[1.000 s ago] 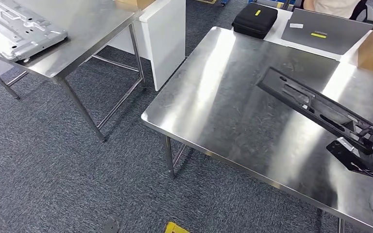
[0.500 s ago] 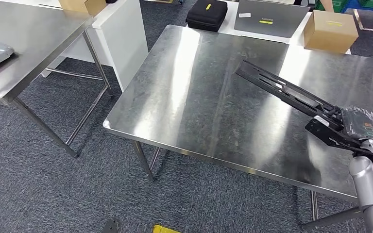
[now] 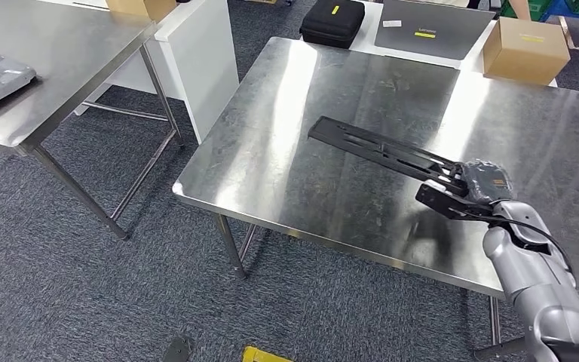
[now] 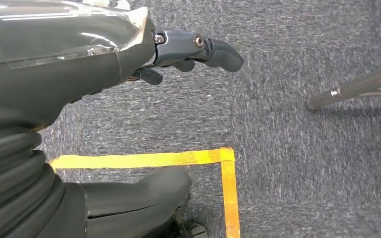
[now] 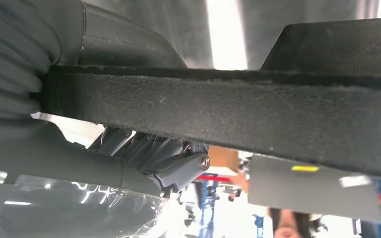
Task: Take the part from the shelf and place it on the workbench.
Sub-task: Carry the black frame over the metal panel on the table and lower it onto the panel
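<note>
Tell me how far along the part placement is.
The pickup looks done: the right hand holds the black part by one end, out over the steel workbench. The frames don't show whether its far end touches the top. Left: set it down and let go. The left hand hangs empty over carpet.

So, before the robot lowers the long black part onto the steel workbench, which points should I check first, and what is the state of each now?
1. Right hand holds the long black slotted metal part: ok.
2. Part is over the stainless steel workbench: ok.
3. Bare surface under the part, with the brown cardboard box and black zipped case far off: ok.
4. Part already resting on the surface: cannot tell.
5. Left hand holds nothing, over the carpet: ok.
</note>
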Controlling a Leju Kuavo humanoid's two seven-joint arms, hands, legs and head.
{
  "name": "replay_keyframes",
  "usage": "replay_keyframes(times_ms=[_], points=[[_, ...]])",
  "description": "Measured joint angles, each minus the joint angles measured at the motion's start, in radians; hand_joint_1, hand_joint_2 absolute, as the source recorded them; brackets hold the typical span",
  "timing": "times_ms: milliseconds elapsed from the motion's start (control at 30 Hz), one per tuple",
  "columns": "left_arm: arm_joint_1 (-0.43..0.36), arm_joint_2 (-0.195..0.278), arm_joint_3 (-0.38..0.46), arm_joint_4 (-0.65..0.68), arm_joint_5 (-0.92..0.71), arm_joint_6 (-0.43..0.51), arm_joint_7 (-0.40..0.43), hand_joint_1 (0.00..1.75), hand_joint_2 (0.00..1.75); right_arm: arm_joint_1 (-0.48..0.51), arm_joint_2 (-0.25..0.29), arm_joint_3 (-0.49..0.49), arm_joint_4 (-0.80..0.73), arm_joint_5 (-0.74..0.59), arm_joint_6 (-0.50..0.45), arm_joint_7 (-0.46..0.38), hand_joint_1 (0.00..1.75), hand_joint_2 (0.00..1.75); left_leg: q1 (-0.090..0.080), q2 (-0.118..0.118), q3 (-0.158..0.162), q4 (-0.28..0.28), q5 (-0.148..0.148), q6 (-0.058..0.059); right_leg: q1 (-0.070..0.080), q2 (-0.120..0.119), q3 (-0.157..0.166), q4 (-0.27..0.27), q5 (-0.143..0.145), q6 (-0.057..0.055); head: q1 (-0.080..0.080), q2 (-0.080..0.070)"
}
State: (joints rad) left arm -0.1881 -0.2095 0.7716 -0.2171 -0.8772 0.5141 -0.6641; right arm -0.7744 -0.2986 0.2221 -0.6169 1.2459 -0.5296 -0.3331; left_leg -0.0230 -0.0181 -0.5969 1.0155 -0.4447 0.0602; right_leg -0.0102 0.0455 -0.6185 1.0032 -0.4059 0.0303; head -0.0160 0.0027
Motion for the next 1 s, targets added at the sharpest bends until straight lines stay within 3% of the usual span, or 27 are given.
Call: replay_keyframes(times_ms=[200,333,400,533,833,900,1000], points=[[-0.002,0.0,-0.009,0.0,-0.005,-0.01,-0.001,0.0,1.75,-0.026,0.065,0.061,0.057,0.034,-0.007,0.019,1.75,1.75,0.0,-0.001,0.0,0.0,0.001,0.0,-0.001,-0.001,-0.001,0.0,0.0,0.001,0.0,0.0],[-0.002,0.0,-0.011,0.0,-0.004,-0.016,-0.006,0.0,1.75,-0.039,0.083,0.076,0.079,0.03,-0.018,0.038,0.0,1.75,0.001,-0.001,0.0,0.0,0.001,0.0,-0.001,-0.001,-0.001,0.0,0.0,0.001,0.0,0.0],[-0.002,0.002,-0.011,0.0,0.0,-0.033,-0.01,0.0,1.75,-0.049,0.083,0.078,0.087,0.027,-0.023,0.046,0.0,1.75,0.001,-0.001,0.0,0.0,0.001,0.0,-0.001,-0.002,-0.001,0.0,0.0,0.001,0.0,0.0],[-0.001,0.005,-0.011,0.0,0.005,-0.054,0.008,0.0,0.0,-0.07,0.072,0.079,0.1,0.02,-0.024,0.054,0.0,1.75,0.001,-0.001,0.0,0.0,0.001,0.0,-0.001,-0.002,-0.001,0.0,0.001,0.001,0.0,0.0],[0.001,0.012,-0.011,0.0,0.004,-0.059,0.016,0.0,0.0,-0.098,0.031,0.075,0.122,0.014,-0.006,0.071,0.0,1.75,0.001,-0.001,0.0,0.0,0.001,0.0,-0.002,-0.002,-0.001,0.0,0.001,0.001,0.0,0.0],[0.002,0.014,-0.011,0.0,0.007,-0.055,0.014,0.0,0.0,-0.108,0.017,0.066,0.127,-0.01,0.047,0.072,0.0,1.75,0.001,-0.001,0.0,0.0,0.001,0.0,-0.002,-0.002,-0.001,0.0,0.001,0.001,0.0,0.0],[0.002,0.015,-0.011,0.0,0.01,-0.055,0.012,0.0,0.0,-0.138,-0.006,0.04,0.14,-0.065,0.201,0.07,0.0,1.75,0.0,-0.001,-0.001,0.0,0.001,0.0,-0.002,-0.003,-0.001,0.0,0.001,0.001,0.0,0.0]])
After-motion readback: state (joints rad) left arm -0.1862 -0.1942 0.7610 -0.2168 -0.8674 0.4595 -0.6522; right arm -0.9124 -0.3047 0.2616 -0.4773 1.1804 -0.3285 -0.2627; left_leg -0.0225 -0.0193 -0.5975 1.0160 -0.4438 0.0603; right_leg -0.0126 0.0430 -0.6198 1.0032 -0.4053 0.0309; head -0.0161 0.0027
